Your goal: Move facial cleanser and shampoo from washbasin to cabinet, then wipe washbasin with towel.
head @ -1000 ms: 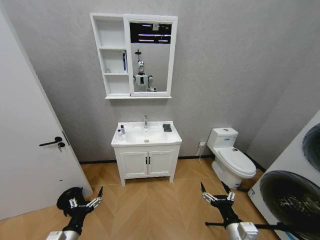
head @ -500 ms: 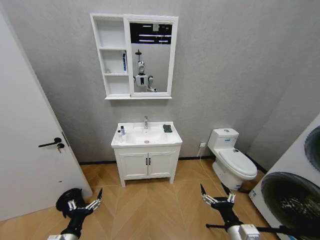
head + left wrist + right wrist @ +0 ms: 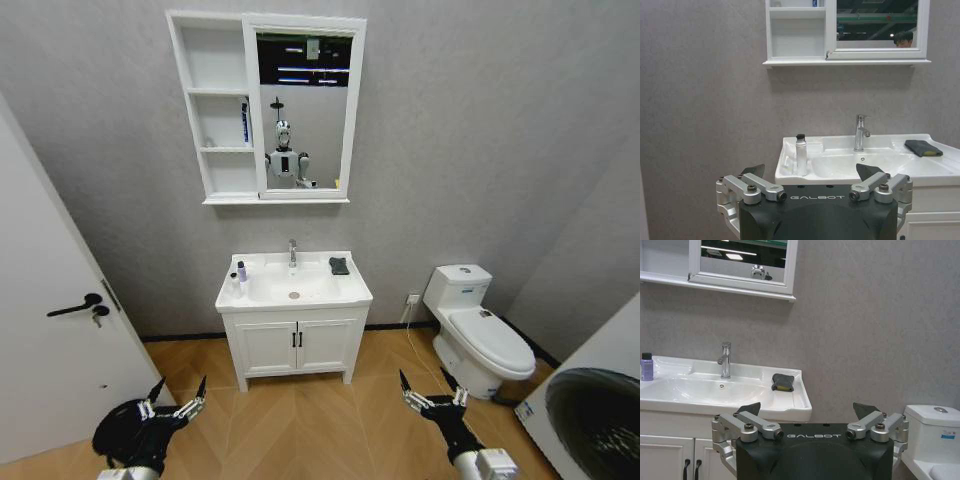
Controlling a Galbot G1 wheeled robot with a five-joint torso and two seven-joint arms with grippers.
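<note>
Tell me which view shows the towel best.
The right wrist view: the towel sits large and unobstructed on the washbasin rim. The left wrist view shows it flatter at the far corner; the head view shows it small.

glossy white ceramic washbasin (image 3: 262, 289), chrome tap (image 3: 292, 251), matt dark cloth towel (image 3: 340, 266)

All views face washbasin (image 3: 294, 285), seemingly from afar

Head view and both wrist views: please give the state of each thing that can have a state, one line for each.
left tool: open, empty, held above washbasin height
right tool: open, empty, held above washbasin height
towel: folded, lying on the washbasin
bottle: upright on the washbasin's rim
vanity doors: shut
toilet lid: down
cabinet: one blue item on its middle shelf
</note>
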